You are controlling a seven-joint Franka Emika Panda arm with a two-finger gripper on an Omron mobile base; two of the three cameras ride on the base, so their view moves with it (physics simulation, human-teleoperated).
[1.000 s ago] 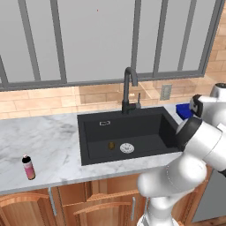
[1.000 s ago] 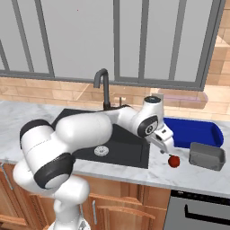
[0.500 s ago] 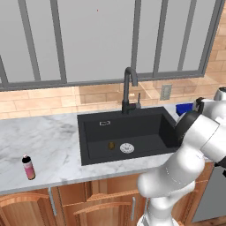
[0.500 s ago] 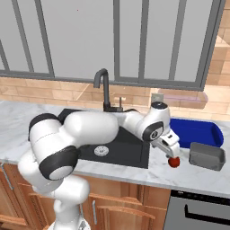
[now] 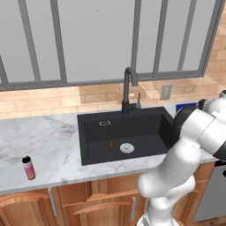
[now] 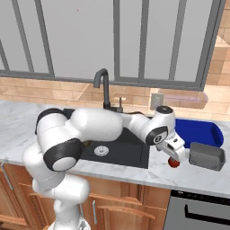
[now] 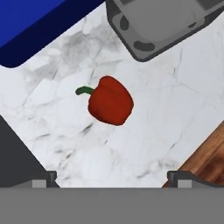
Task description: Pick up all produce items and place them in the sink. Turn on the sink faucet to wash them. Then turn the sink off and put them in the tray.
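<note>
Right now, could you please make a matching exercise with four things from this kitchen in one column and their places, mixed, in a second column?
Things:
1. red bell pepper with green stem
2. small brownish-olive ball
3. small pink bottle with black cap
4. shallow bright-blue tray

Places:
A. marble counter left of the sink
B. floor of the matte-black sink, beside the round silver drain
C. counter against the brick wall, right of the sink
D. marble counter beneath the open gripper

Pairs: 1-D, 2-B, 3-A, 4-C
</note>
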